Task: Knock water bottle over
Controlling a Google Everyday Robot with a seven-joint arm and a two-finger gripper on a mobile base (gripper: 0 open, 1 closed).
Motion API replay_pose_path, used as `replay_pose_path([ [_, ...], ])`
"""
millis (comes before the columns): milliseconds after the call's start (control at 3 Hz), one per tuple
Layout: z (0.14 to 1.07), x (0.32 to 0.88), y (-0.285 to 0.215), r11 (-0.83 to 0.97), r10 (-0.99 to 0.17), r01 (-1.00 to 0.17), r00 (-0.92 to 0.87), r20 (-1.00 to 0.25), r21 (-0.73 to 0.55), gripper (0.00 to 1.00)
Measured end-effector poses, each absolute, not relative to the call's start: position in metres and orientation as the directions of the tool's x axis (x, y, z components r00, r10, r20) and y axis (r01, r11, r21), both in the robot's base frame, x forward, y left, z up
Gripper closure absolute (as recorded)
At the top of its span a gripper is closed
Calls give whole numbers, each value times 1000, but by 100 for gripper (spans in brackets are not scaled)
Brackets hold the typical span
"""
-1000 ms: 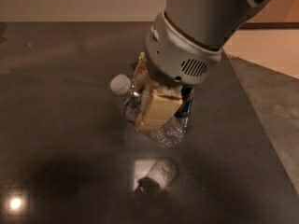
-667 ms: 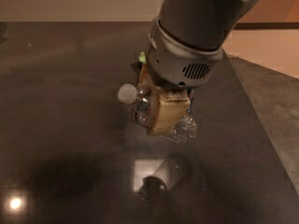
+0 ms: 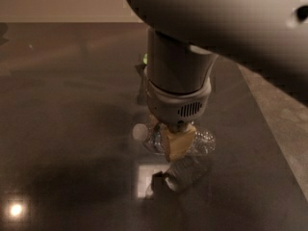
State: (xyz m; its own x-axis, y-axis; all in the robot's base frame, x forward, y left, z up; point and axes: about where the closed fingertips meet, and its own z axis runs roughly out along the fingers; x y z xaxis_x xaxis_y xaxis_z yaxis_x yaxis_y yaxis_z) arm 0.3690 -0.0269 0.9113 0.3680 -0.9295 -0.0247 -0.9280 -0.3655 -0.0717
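The water bottle [image 3: 204, 141] is held on its side above the dark tabletop [image 3: 62, 129], its white cap [image 3: 139, 131] pointing left and its clear ribbed base to the right. My gripper [image 3: 176, 142] hangs straight down from the big grey arm [image 3: 179, 88]. Its tan tip sits over the bottle's middle and hides the label band. A faint reflection of the bottle shows on the table just below it.
A slim dark object [image 3: 141, 84] with a small green thing [image 3: 145, 58] above it stands behind the arm, mostly hidden. The table's right edge runs diagonally beside a lighter floor [image 3: 288, 129]. Bright light reflections lie on the table [image 3: 16, 209].
The bottle went from tilted, cap up and to the left, to being held level above the table. The gripper came down and forward with it, and the arm now fills more of the view.
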Motion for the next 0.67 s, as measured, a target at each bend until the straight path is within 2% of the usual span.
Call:
replay_pose_path([
  [667, 870, 375, -30, -432, -896, -902, 427, 119, -13, 59],
])
